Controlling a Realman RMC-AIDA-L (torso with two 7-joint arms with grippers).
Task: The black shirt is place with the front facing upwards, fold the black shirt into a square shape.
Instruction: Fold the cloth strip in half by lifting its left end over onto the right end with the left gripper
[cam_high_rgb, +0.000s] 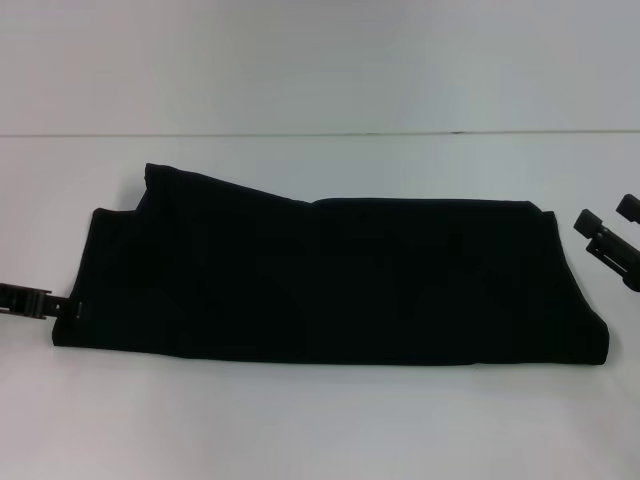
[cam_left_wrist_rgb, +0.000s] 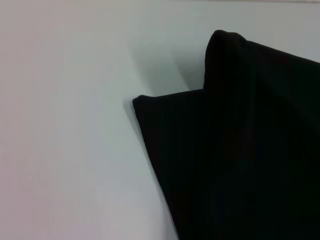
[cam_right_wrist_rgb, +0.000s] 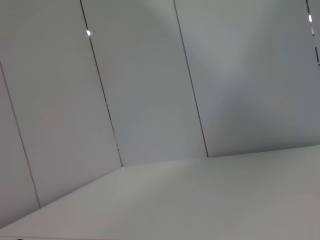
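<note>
I've got the left gripper (cam_high_rgb: 45, 303) low at the far left edge, angled mostly downward, fingers hard to read, w/ the right gripper (cam_high_rgb: 601, 226) raised at the right edge, fingers spread apart.

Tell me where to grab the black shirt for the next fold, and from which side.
Probably grip the black shirt at its short left-end edge, coming in from the left, where the left gripper already sits. The shirt lies as a long flat band, so that end folds over toward the right gripper.
</note>
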